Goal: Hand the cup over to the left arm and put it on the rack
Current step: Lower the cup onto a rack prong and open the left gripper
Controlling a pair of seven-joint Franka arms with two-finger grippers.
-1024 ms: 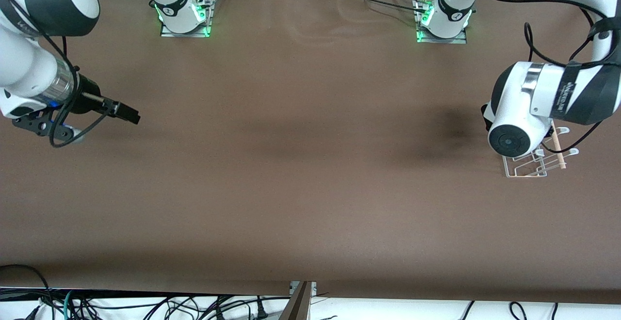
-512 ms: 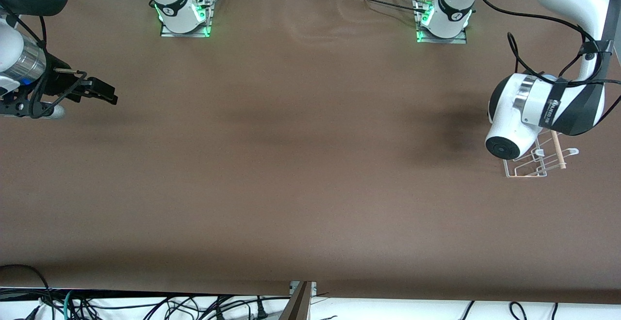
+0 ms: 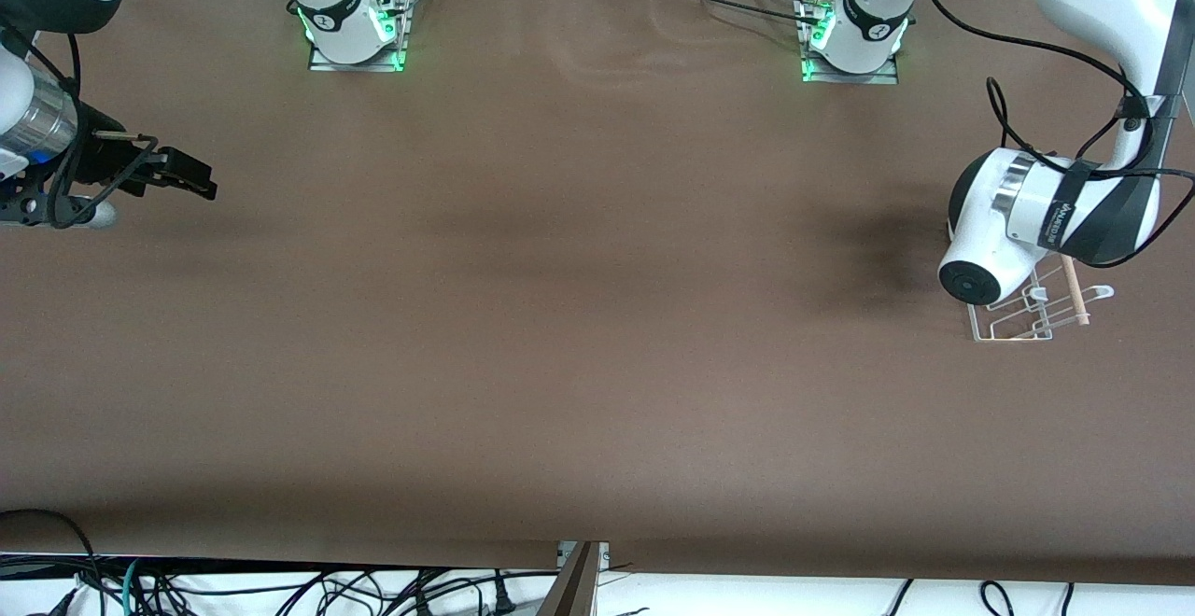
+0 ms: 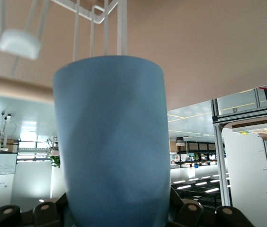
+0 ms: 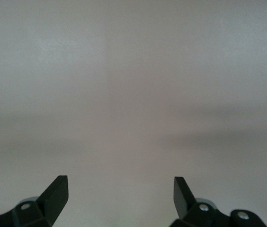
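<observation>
Cup (image 4: 110, 142) clamped between the closed fingers of the left gripper (image 4: 112, 213), filling most of the left wrist view, light blue and matte, rim pointing toward the white wire loops of the rack (image 4: 98, 14). Hidden in the front view, along with the left gripper itself, under the white wrist block of the left arm (image 3: 1004, 229). Rack (image 3: 1027, 313) sitting on the brown table (image 3: 579, 336) at the left arm's end, wooden dowel (image 3: 1074, 289) lying across it, partly covered by that wrist. Cup up in the air over the rack, close to the wires; cannot tell whether touching them. Right gripper (image 3: 191, 177) over the table at the right arm's end, well apart from the rack, fingers (image 5: 55, 194) spread wide and holding nothing, bare surface showing between them in the right wrist view.
</observation>
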